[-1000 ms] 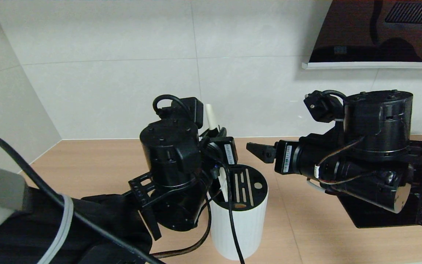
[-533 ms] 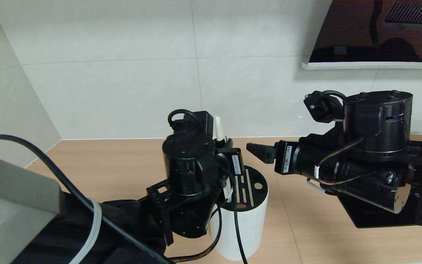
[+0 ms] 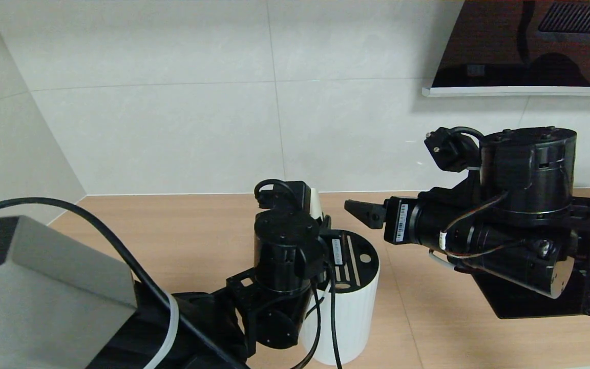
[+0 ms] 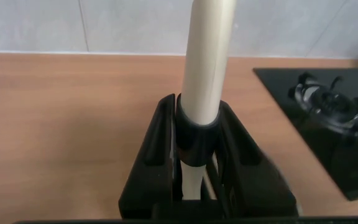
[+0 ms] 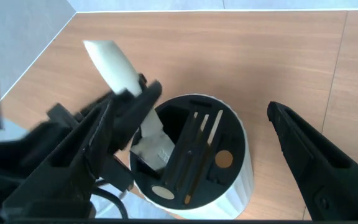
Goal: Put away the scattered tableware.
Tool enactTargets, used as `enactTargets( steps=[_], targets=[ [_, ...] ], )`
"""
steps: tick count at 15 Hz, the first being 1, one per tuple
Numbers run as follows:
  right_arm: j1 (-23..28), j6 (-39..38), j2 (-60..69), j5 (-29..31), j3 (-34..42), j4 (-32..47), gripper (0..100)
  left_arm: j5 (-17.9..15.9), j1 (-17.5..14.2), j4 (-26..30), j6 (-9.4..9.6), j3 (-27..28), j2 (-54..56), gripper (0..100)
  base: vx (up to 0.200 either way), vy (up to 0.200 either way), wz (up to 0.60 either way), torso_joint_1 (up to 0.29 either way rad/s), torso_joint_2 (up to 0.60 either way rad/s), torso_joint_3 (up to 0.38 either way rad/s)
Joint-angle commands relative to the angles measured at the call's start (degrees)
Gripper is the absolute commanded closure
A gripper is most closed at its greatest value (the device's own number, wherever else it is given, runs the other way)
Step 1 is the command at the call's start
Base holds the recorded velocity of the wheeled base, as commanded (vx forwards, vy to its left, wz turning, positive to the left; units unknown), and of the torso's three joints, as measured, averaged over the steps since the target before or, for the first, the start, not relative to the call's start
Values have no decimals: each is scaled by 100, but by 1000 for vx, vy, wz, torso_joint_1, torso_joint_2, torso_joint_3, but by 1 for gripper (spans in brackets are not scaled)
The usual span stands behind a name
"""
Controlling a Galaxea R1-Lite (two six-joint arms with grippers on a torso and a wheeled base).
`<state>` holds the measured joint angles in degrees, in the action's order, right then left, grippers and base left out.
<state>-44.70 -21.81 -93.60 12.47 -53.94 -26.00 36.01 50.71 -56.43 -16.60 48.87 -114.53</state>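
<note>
Low in the middle of the head view, a white utensil holder [image 3: 349,312] stands on the wooden counter [image 3: 172,230] with its black slotted top facing up. The left gripper [image 3: 324,224] sits over the holder's left rim, clamped on a cream-handled utensil [image 3: 315,204] whose handle tip pokes up just above the wrist. Right of centre, the right gripper [image 3: 362,211] hangs above and to the right of the holder, apart from it. A black cooktop [image 3: 510,306] lies at lower right, and a dark range hood [image 3: 530,41] fills the upper right corner.

In the left wrist view, the utensil's handle [image 4: 207,62] runs upright through the middle of the frame. The black fingers [image 4: 160,143] press in on either side of its dark collar. The cooktop [image 4: 328,130] sits at the right edge.

In the right wrist view, the holder [image 5: 229,180] is at lower centre. The handle [image 5: 112,62] leans toward the upper left, gripped by the left gripper [image 5: 132,109]. The utensil's pale lower part is down in the wide opening on the left of the holder's top. The right gripper's finger [image 5: 309,155] lies far to the right of the frame; its jaws are spread and grip nothing.
</note>
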Motion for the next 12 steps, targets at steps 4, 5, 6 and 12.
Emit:
enactTargets(
  steps=[4, 5, 6, 12],
  targets=[
    [-3, 1, 0, 1, -2, -1, 0, 2, 18, 0, -1, -44, -96, 100, 0, 0, 0, 0, 0, 0],
    [-3, 1, 0, 1, -2, -1, 0, 2, 18, 0, -1, -44, -96, 100, 0, 0, 0, 0, 0, 0],
    [-3, 1, 0, 1, -2, -1, 0, 2, 18, 9, -1, -44, -96, 100, 0, 0, 0, 0, 0, 0],
    [-12, 1, 0, 1, 7, -1, 0, 11, 53, 9, 8, -80, -61, 0, 0, 0, 0, 0, 0, 0]
  ],
)
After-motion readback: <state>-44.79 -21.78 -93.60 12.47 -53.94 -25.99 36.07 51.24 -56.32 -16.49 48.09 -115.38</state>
